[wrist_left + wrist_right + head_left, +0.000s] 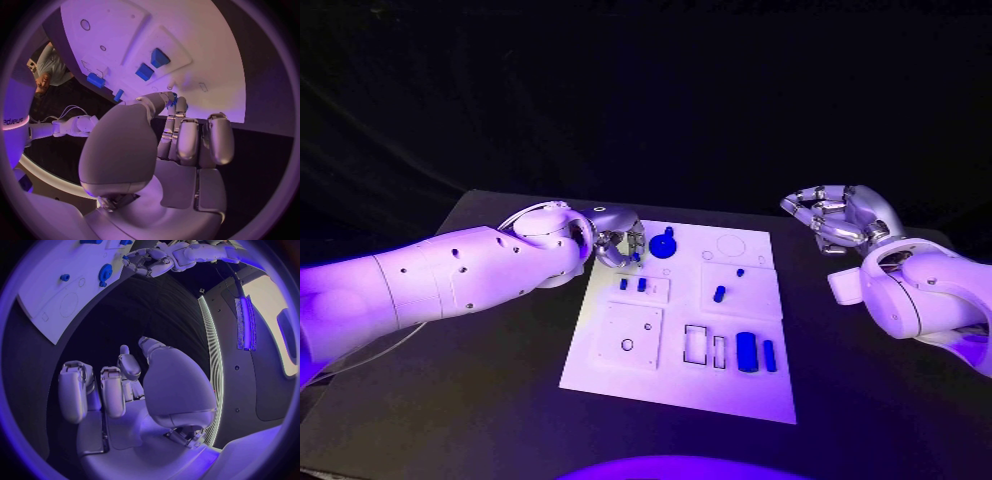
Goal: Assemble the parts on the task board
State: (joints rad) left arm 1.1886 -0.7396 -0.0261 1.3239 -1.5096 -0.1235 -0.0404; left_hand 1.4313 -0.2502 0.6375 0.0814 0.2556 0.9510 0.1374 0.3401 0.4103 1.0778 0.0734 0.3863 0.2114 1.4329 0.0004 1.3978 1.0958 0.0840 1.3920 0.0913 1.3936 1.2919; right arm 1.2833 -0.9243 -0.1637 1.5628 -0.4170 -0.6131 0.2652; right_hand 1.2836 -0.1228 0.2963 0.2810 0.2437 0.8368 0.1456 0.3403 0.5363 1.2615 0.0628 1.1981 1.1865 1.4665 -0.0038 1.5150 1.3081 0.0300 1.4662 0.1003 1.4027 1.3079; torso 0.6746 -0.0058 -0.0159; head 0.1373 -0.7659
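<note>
The white task board (678,375) lies in the middle of the black table. My left hand (615,243) hovers over the board's far left corner, and its thumb and a finger pinch a small blue part (174,98). Right beside it stands a blue gear-like part (664,242). Two small blue parts (633,285) sit in a raised block just in front of the hand. A blue peg (720,294) and two longer blue parts (756,352) lie further along the board. My right hand (837,220) is held up to the right of the board, holding nothing, its fingers loosely bent.
The board (194,35) carries several empty recesses and outlines, among them a square plate with a hole (629,338). Bare black table (502,390) lies on both sides of the board. The right wrist view shows my left hand (150,261) by the gear (105,274).
</note>
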